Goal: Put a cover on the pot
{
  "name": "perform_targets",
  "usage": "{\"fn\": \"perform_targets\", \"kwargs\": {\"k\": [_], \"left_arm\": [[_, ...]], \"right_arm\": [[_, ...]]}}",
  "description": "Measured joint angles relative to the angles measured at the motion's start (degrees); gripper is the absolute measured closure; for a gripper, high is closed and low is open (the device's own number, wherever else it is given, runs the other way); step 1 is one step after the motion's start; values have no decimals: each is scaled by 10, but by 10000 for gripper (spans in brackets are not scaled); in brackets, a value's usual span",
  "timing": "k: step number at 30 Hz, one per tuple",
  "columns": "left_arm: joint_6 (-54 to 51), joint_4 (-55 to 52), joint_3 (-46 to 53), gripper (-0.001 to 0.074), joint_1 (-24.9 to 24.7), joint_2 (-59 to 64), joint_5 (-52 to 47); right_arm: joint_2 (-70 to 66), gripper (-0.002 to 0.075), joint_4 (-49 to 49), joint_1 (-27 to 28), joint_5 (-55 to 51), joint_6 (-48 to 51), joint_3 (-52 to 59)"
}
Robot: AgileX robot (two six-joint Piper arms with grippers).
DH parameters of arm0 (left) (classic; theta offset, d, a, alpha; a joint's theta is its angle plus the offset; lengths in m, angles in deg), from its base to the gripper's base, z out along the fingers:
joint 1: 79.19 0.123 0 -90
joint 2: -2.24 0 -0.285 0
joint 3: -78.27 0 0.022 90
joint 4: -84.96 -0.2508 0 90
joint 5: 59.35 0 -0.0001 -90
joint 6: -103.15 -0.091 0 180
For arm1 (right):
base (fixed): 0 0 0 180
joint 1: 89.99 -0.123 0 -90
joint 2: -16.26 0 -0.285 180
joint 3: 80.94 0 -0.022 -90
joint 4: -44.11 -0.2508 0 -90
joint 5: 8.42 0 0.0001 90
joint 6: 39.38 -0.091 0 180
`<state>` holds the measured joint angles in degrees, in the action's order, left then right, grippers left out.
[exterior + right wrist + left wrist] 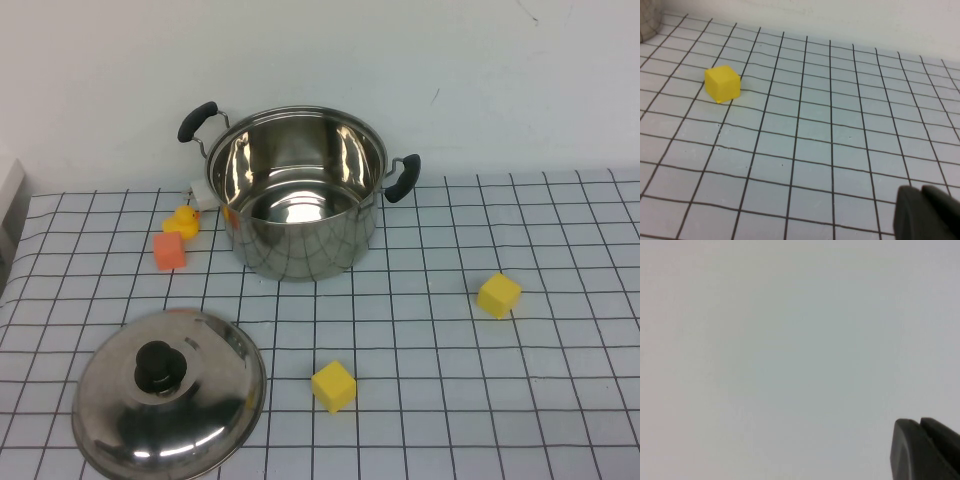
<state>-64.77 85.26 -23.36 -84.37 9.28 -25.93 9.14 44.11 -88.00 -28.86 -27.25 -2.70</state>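
Nothing has been done yet: the pot [298, 192] stands open at the table's [560, 400] far middle, the lid [170, 393] lying near-left. The left gripper [926, 450] faces blank wall and the right gripper [927, 215] overlooks a yellow block [722, 83] (both are shut on nothing).

Bright, even light; glare inside pot [300, 190].

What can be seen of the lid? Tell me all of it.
The lid is a domed disc of shiny steel with a black knob at its centre. It lies knob up, flat on the checked cloth at the near left, apart from the open pot and the nearer yellow block. Nothing touches it but the cloth. The left gripper and right gripper show only in their own wrist views, away from it.
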Motion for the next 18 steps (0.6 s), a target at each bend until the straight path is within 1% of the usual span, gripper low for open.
{"fn": "perform_targets", "kwargs": {"k": [1,3,5,7,11,14,18], "left_arm": [[-1,20,-2,736,0,-1,-9],[-9,64,-26,736,0,-1,-72],[-46,116,-77,736,0,10,-160],[-90,143,-127,736,0,43,-205],[-121,159,-209,736,0,149,-215],[-121,163,-241,736,0,241,-213],[-121,167,-247,736,0,353,-150]], "right_arm": [[0,717,0,0,0,0,0],[0,717,0,0,0,0,0],[0,717,0,0,0,0,0],[0,717,0,0,0,0,0],[0,717,0,0,0,0,0],[0,717,0,0,0,0,0],[0,717,0,0,0,0,0]]}}
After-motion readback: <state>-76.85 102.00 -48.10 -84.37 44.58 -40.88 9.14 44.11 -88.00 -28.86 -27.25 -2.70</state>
